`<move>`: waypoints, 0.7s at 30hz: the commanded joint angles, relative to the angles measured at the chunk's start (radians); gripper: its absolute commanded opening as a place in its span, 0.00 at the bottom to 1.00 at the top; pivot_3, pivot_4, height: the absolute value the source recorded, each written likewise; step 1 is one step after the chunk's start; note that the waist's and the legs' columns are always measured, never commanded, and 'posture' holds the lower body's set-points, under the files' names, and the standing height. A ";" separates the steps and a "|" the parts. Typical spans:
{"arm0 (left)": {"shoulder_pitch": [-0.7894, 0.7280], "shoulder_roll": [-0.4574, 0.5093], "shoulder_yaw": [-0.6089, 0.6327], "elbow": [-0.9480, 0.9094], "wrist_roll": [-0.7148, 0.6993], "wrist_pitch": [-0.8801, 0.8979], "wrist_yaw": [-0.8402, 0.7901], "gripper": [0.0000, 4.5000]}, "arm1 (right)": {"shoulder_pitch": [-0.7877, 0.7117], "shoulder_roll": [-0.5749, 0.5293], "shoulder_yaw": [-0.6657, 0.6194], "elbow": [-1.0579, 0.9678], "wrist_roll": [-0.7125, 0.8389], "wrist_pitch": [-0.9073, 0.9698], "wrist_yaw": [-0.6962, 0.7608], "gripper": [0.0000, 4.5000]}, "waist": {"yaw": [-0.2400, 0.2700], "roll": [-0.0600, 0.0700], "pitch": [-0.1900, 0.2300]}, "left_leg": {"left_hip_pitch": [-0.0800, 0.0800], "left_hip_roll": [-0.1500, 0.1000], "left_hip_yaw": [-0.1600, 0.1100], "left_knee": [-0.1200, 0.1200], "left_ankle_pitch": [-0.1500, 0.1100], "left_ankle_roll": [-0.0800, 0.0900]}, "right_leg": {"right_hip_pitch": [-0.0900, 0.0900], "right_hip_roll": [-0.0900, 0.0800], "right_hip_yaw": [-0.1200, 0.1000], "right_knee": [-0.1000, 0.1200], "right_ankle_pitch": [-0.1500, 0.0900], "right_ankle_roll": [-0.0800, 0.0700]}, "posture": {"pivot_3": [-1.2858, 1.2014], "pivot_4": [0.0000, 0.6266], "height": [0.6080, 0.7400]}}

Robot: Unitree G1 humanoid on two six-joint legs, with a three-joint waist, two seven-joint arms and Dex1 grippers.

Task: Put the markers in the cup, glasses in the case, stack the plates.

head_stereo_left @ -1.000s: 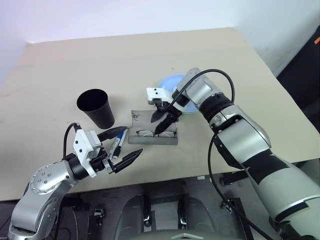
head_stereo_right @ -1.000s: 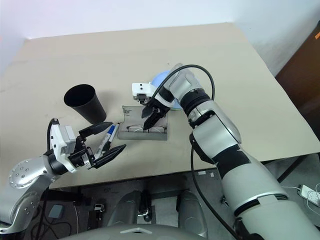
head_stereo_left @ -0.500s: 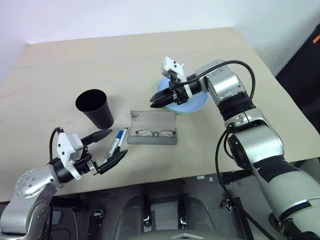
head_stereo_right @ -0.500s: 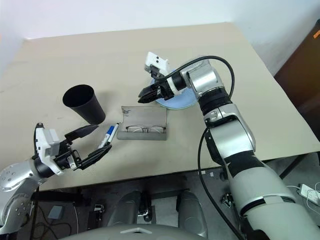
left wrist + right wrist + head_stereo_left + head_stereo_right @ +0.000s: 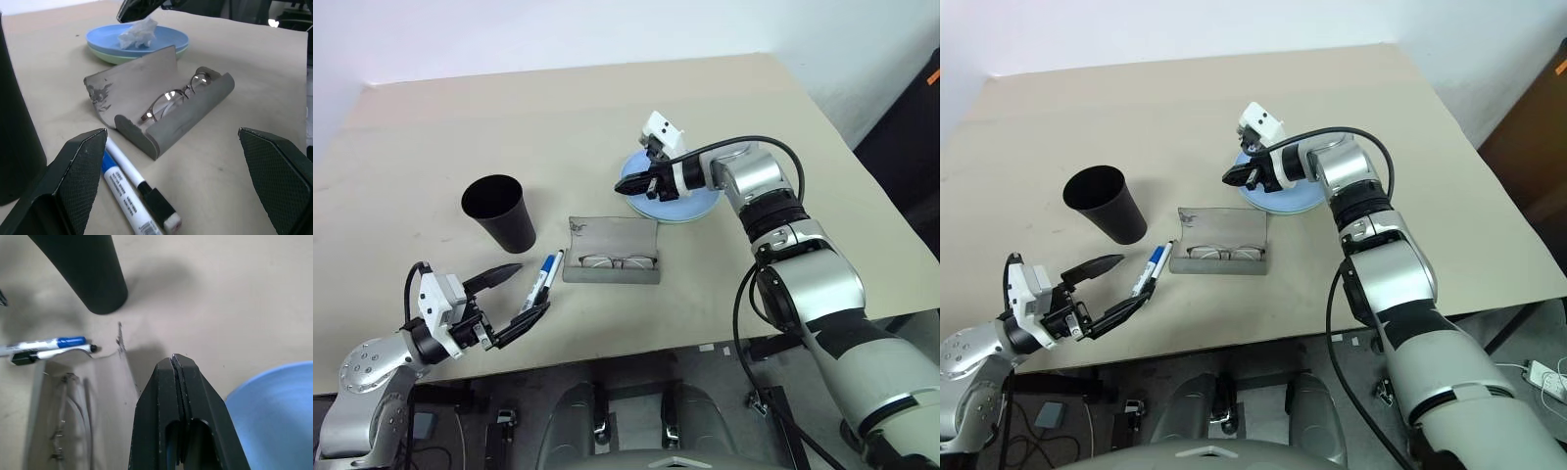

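- The black cup (image 5: 499, 211) is a smooth, tapered plastic tumbler standing upright on the tabletop (image 5: 460, 127).
- The grey case (image 5: 612, 253) lies open just beside it, matte and fabric-like, its lid flap scuffed with dark marks; the glasses (image 5: 610, 261) sit inside, thin-framed with clear roundish lenses.
- Two slim white markers (image 5: 544, 276), one blue-capped and one black-capped, lie side by side between the cup and the case.
- The plates (image 5: 690, 204) are stacked, light blue on pale mint green, round and shallow, with a crumpled white tissue (image 5: 137, 34) on top.
- The right gripper (image 5: 628, 186) hovers over the near-left edge of the plates, its black fingers pressed together and holding nothing.
- The left gripper (image 5: 507, 291) is near the table's front edge, just short of the markers, its textured fingers spread wide and empty.
- The tabletop is plain matte beige; a pale wall (image 5: 558, 34) stands behind it.
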 commanded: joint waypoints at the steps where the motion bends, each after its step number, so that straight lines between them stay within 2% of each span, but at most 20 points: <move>1: 0.005 0.000 0.010 -0.011 0.003 -0.027 -0.009 1.00 | -0.015 0.022 0.028 0.042 -0.033 -0.073 -0.014 0.00 | 0.000 0.000 0.000 | 0.000 0.000 0.000 0.000 0.000 0.000 | 0.000 0.000 0.000 0.000 0.000 0.000 | 0.52 0.24 0.84; 7: 0.025 0.001 0.016 -0.044 -0.001 -0.018 0.007 1.00 | -0.012 0.038 0.089 0.083 -0.097 -0.116 -0.019 0.00 | 0.001 0.000 0.000 | 0.000 0.000 0.000 0.000 0.000 0.000 | 0.000 0.000 0.000 0.000 0.000 0.000 | 0.52 0.24 0.84; 12: 0.042 0.003 0.020 -0.079 -0.007 -0.003 0.027 1.00 | 0.005 0.010 0.127 0.004 -0.094 -0.029 0.117 0.00 | 0.000 0.000 0.000 | 0.000 0.000 0.000 0.000 0.000 0.000 | 0.000 0.000 0.000 0.000 0.000 0.000 | 0.52 0.24 0.84; 16: 0.045 0.006 0.024 -0.080 -0.012 -0.002 0.030 1.00 | 0.040 -0.015 0.151 -0.122 -0.085 0.057 0.199 0.00 | 0.001 0.000 0.000 | 0.000 0.000 0.000 0.000 0.000 0.000 | 0.000 0.000 0.000 0.000 0.000 0.000 | 0.52 0.24 0.84; 21: 0.047 0.009 0.036 -0.081 -0.019 0.000 0.029 1.00 | 0.130 -0.055 0.179 -0.395 -0.046 0.224 0.262 0.00 | 0.001 0.000 0.000 | 0.000 0.000 -0.001 0.000 0.000 0.000 | 0.000 -0.001 0.000 0.000 0.000 0.000 | 0.52 0.24 0.84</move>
